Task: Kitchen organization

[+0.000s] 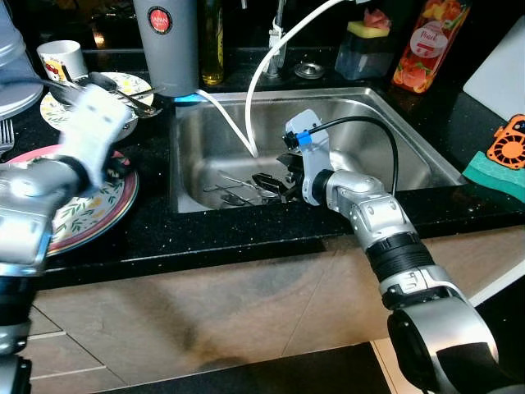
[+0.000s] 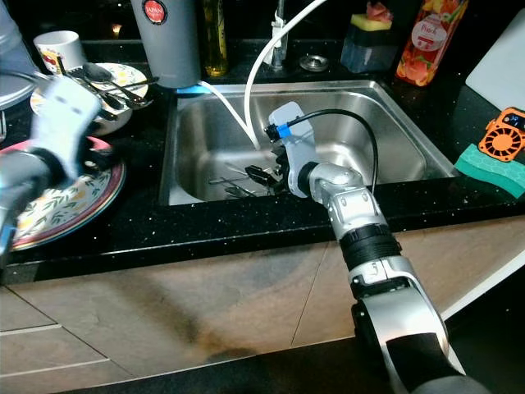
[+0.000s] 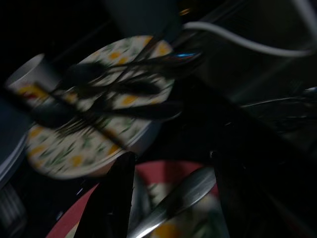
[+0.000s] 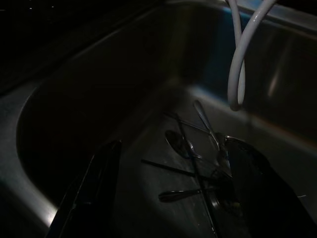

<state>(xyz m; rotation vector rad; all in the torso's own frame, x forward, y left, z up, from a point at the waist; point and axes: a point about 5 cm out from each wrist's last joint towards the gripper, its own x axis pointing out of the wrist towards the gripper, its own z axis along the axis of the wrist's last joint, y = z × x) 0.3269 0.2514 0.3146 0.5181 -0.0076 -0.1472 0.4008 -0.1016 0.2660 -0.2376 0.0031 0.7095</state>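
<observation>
Reaching with the right gripper (image 1: 275, 187), fingers spread, over the sink (image 1: 385, 123) at about rim height, hovering well above loose cutlery (image 4: 190, 148) lying lengthwise ahead between the fingertips; left gripper (image 3: 171, 198) straddling a spoon (image 3: 178, 201) over the plate (image 1: 90, 209).

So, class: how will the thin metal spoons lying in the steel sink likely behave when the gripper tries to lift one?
The thin metal spoons look stiff, light and probably slippery. Lying flat and crossed on the steel sink floor, one may slide or drag others as the open right gripper pinches.
</observation>
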